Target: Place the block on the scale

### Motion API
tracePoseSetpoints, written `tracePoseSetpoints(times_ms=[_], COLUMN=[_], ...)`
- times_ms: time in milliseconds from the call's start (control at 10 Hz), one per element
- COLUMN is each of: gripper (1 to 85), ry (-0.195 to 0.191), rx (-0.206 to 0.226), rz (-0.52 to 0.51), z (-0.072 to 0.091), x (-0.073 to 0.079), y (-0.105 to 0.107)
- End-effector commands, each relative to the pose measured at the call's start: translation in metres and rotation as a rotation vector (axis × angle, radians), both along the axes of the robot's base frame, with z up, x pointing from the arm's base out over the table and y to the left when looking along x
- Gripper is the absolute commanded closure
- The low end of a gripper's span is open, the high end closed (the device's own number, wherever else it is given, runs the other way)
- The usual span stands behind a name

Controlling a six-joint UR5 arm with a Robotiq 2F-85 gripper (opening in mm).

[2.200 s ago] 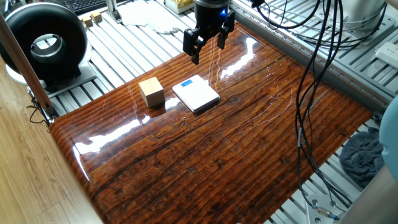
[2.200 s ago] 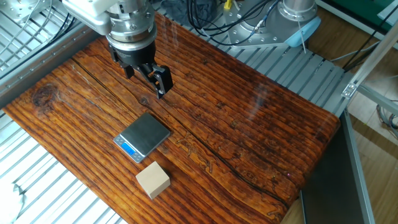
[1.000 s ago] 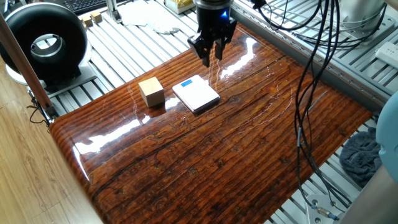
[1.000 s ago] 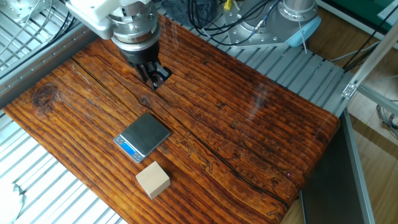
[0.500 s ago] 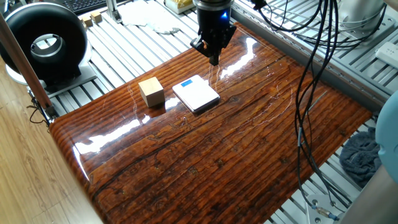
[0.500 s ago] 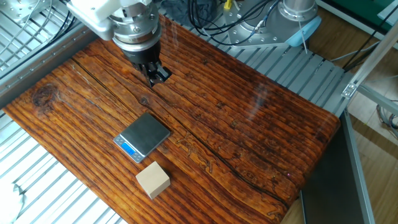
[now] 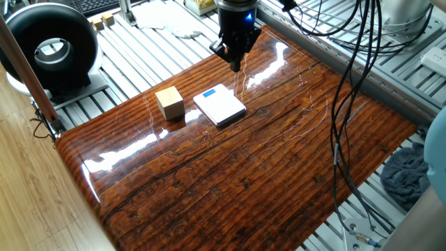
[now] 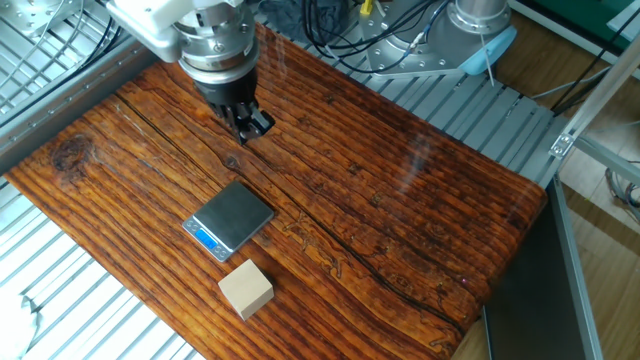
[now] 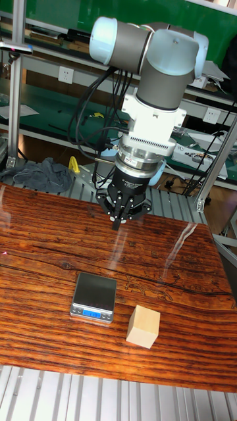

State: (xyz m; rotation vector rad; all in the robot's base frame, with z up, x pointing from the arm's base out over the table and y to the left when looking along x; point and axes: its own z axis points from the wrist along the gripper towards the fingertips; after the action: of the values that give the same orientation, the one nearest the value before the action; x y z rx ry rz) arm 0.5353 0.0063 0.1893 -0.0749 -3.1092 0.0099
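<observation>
In one fixed view, the block [image 7: 169, 102] is seen just beside the scale [image 7: 219, 105]; it is judged light and rigid, best gripped across opposite flat faces. In the other fixed view, the gripper [image 8: 253, 127] is poised above bare tabletop, fingers pressed together, empty. In the tall fixed view, the arm is held vertical.

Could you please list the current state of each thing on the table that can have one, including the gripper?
gripper: shut, empty, hanging above the table beyond the scale.
block: upright on the table, beside the scale, not touching it, not gripped.
scale: flat on the table, nothing on it, blue mark showing near one edge.
</observation>
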Motion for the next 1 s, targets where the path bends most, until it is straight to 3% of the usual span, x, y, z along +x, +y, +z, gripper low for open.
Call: tracePoseSetpoints(times_ms=[0, 300, 500, 900], gripper=[84.7, 84.7, 84.7, 84.7], ry=[-0.027, -0.088, -0.115, -0.106], rx=[0.007, 0.069, 0.07, 0.061], rz=[0.006, -0.099, -0.124, -0.238], z=[0.003, 0.004, 0.003, -0.015], x=[0.009, 0.026, 0.038, 0.054], y=[0.005, 0.021, 0.029, 0.056])
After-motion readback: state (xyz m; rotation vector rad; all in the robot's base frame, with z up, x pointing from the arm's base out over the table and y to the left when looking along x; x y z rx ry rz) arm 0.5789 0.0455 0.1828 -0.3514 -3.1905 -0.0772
